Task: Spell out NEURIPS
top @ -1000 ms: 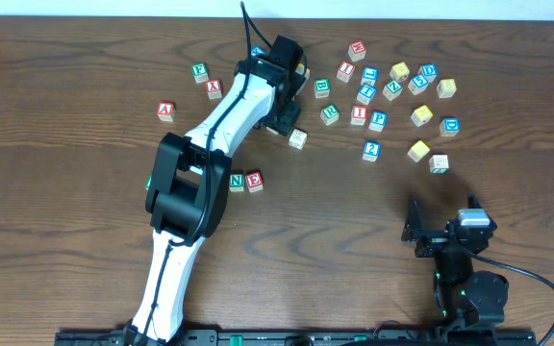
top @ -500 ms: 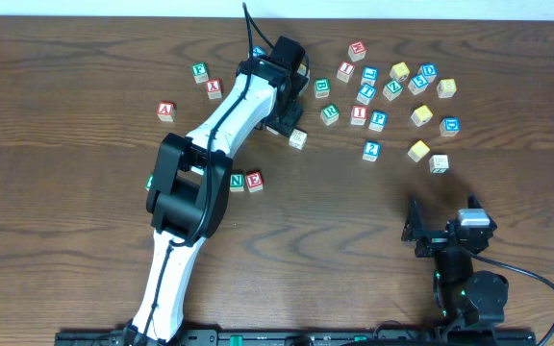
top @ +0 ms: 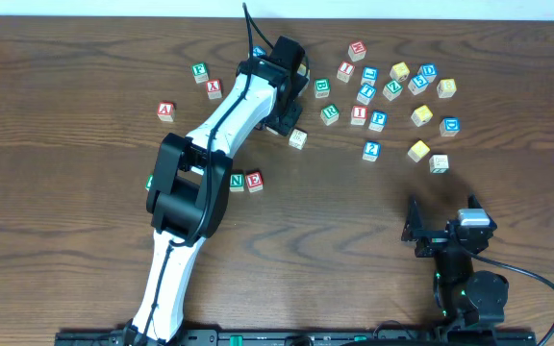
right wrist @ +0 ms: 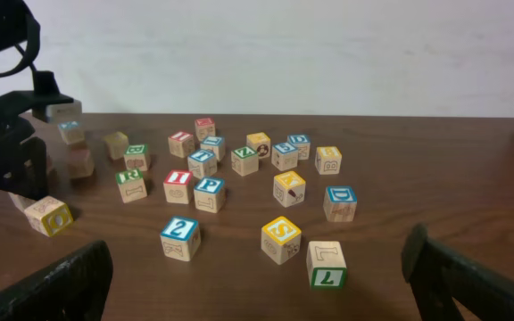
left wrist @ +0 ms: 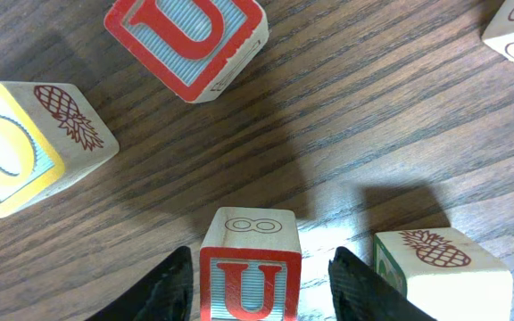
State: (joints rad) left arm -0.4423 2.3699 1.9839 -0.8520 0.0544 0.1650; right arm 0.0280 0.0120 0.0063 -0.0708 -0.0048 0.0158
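Observation:
In the left wrist view my left gripper is open, with its two fingers on either side of a wooden cube with a red U that rests on the table; there are small gaps on both sides. A second red U cube lies further off. In the overhead view the left arm hides this cube; a green N cube and a red E cube sit side by side. A green R cube, a red I cube, a blue P cube and a yellow S cube lie ahead of my open, empty right gripper.
A yellow-faced pineapple cube lies left of the left gripper and a pineapple cube with a green face just right of it. Several other cubes are scattered at the back right. Red cubes lie at the left.

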